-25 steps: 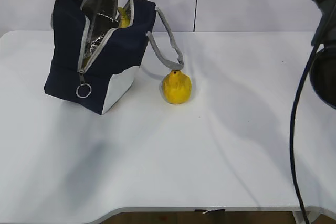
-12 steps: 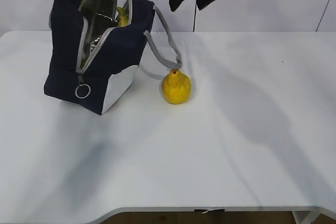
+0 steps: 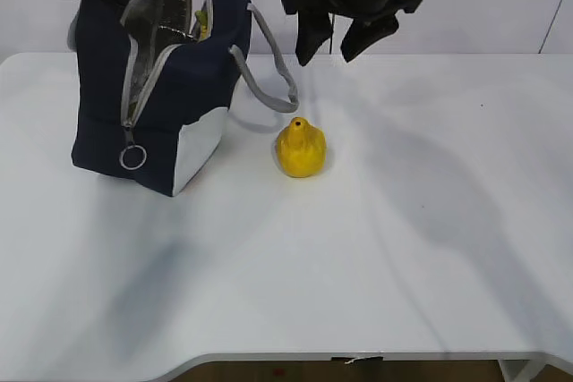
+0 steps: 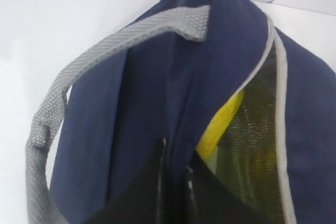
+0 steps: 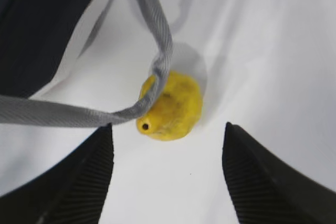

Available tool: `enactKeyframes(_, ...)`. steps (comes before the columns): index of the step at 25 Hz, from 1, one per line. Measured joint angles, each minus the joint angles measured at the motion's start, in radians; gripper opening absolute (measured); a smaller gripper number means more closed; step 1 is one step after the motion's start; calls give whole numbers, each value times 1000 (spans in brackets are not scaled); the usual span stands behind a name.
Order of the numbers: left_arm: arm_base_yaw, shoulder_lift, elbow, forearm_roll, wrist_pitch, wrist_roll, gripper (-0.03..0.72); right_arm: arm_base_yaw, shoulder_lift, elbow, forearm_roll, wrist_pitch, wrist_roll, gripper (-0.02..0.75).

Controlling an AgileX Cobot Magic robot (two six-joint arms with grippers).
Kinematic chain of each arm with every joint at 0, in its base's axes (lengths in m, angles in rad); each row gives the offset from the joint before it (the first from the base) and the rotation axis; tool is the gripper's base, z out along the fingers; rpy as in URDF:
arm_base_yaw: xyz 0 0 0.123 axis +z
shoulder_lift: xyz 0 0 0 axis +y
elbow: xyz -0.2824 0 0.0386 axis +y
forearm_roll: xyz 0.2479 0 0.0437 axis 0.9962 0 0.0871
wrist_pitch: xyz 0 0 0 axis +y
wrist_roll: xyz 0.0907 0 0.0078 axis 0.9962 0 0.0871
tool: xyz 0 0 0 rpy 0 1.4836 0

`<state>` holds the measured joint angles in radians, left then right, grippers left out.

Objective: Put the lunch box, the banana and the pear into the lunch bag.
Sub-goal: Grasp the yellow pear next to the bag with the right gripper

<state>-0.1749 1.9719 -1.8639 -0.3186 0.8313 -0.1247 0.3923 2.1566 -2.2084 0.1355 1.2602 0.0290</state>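
at the left of the table the left gripper [image 4: 176,182] pinches the left wall of the lunch bag [image 3: 152,123], holding its mouth open; the banana [image 4: 220,121] already lies inside, and i cannot see the lunch box. just right of the bag, the pear [image 3: 301,148] sits on the table [image 3: 403,248] under a strap handle [image 5: 152,40]. above it the right gripper [image 5: 168,177] hangs spread wide. descend straight, straddle the pear clear of the strap, then squeeze gently.
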Motion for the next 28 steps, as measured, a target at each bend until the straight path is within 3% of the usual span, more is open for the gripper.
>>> enactKeyframes(11, 0, 19, -2, 14, 0, 0, 2, 4, 0, 124, 46, -8, -86, 515)
enactKeyframes(28, 0, 21, -2, 14, 0, 0, 2, 56, -9, 179, -58, -16, -183, 516)
